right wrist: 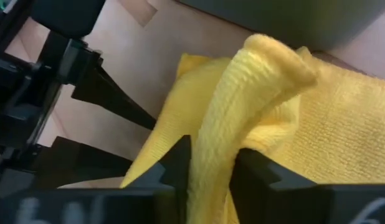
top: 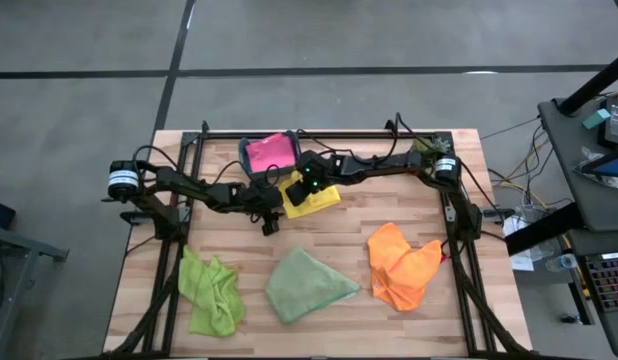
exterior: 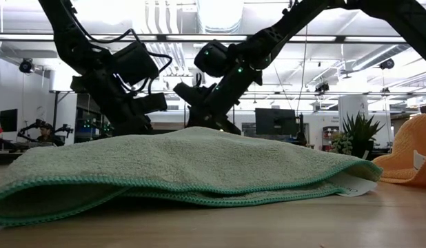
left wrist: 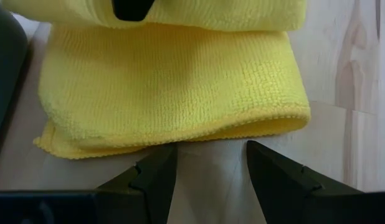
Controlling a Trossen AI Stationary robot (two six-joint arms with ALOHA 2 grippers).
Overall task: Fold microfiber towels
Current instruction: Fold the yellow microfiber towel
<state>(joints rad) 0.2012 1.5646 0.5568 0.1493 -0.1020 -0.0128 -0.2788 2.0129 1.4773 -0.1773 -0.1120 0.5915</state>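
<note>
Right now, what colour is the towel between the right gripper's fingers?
Yellow towel, clearest in the right wrist view.

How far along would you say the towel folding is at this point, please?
Done: the pink towel lies folded at the table's far edge. In hand: the yellow towel, a ridge of it between the right gripper fingers, the left gripper open at its near edge. Left: the lime green towel, sage green towel and orange towel lie crumpled.

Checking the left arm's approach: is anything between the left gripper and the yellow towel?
Nothing visible. The left gripper stands open over bare table, just short of the yellow towel's folded edge. The right gripper has a fold of that towel between its fingers.
</note>
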